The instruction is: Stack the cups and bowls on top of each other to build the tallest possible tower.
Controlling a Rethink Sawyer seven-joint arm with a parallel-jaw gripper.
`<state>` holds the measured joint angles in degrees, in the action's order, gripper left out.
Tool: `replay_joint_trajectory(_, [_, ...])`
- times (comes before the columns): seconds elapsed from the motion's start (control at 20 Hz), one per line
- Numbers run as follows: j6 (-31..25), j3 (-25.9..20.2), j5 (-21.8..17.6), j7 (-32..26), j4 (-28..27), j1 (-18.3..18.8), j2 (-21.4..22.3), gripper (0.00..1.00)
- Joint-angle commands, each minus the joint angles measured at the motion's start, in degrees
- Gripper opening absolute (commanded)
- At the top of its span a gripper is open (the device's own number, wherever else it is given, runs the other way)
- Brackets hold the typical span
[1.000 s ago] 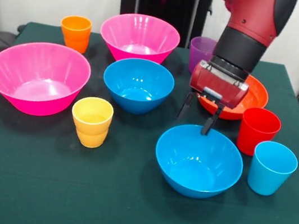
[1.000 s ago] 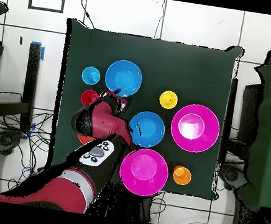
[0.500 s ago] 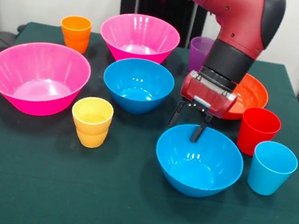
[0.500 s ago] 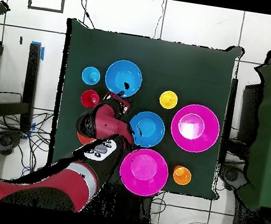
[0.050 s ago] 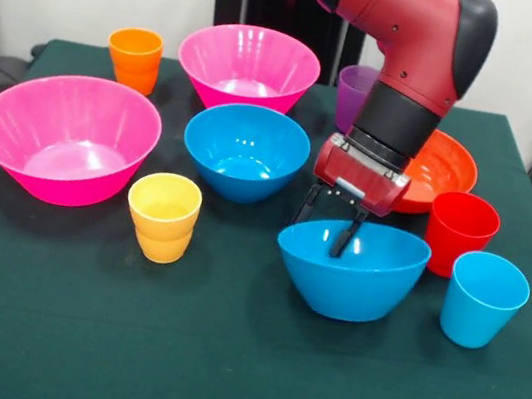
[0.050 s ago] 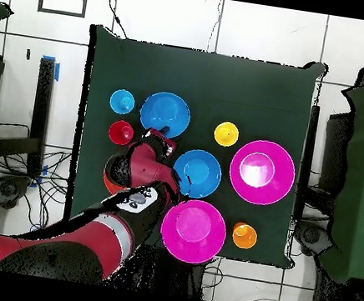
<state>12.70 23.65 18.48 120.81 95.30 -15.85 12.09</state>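
A dark green table (image 5: 43, 326) (cloth-covered) stands on a white tiled floor (image 6: 262, 30).

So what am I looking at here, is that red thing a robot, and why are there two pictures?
Yes. The red and black arm is a robot, and its gripper is its hand. One picture looks across the table; the other looks straight down from above. On the green cloth stand two pink bowls, two blue bowls, an orange-red bowl and five cups: orange, yellow, purple, red and light blue. The gripper's two dark fingers straddle the far rim of the nearer blue bowl, one inside, one outside. That bowl sits tilted, as if gripped. Nothing is stacked yet.
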Motion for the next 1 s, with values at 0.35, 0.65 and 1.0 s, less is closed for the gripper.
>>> replay_joint_trajectory(0.35, [-4.79, -7.97, 1.17, 8.96, -0.49, 0.89, 0.88, 1.0])
replay_joint_trajectory(0.65, [-6.4, -7.31, 1.07, 8.12, -0.93, 0.46, 3.07, 1.0])
replay_joint_trajectory(1.0, [-6.8, -7.44, 0.72, 7.01, -2.35, 0.84, 2.98, 1.0])
